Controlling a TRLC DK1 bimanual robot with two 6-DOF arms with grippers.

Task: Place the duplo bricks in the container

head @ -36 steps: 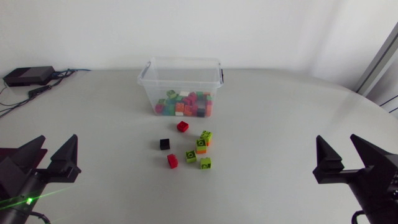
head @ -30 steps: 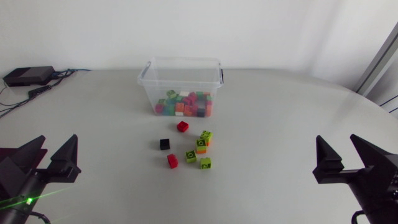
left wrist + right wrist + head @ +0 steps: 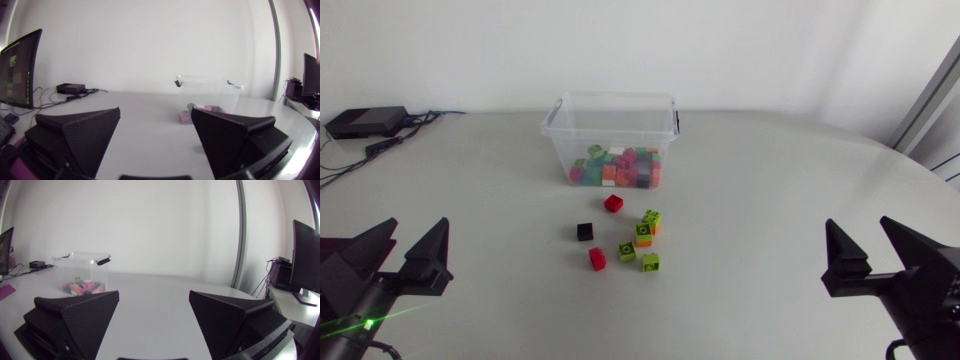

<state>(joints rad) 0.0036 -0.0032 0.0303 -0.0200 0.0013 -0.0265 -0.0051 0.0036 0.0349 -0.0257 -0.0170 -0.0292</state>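
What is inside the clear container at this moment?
The container holds a pile of mixed-colour duplo bricks, pink, green, orange and white among them. Bricks beneath the top layer are covered, so no count is possible.

The clear plastic rectangular container point(image 3: 558, 130), with multicoloured plastic duplo bricks point(image 3: 617, 167) piled in it, stands toward the back of the grey table point(image 3: 770, 180), and loose small bricks point(image 3: 627, 251) lie scattered just before it.

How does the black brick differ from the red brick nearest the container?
The black brick is dark; the red brick is bright red. The red brick lies just in front of the container, while the black brick lies farther out from it. Both look about the same size and lie loose on the table, untouched.
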